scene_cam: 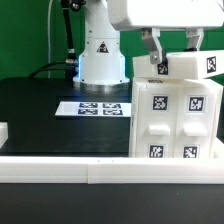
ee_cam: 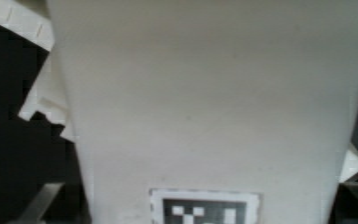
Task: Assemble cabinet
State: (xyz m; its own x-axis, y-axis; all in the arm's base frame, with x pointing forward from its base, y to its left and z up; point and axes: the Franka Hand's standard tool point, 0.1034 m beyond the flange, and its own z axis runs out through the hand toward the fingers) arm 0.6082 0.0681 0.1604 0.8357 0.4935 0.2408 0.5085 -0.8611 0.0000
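Note:
The cabinet body (scene_cam: pixel 176 122) is a big white box with black-and-white tags on its front, standing at the exterior view's right. A smaller white tagged block (scene_cam: pixel 190 66) sits tilted on top of it. My gripper (scene_cam: pixel 172 56) comes down from above with a finger on each side of this block and is shut on it. In the wrist view the white block (ee_cam: pixel 194 100) fills the picture, with one tag (ee_cam: pixel 208 208) near my gripper (ee_cam: pixel 197 205). Dark fingertips (ee_cam: pixel 39 200) show at its edges.
The marker board (scene_cam: pixel 96 107) lies flat on the black table (scene_cam: pixel 40 110) at mid-table. The white robot base (scene_cam: pixel 101 55) stands behind it. A long white rail (scene_cam: pixel 90 170) edges the table's front. A small white piece (scene_cam: pixel 3 130) shows at the left edge.

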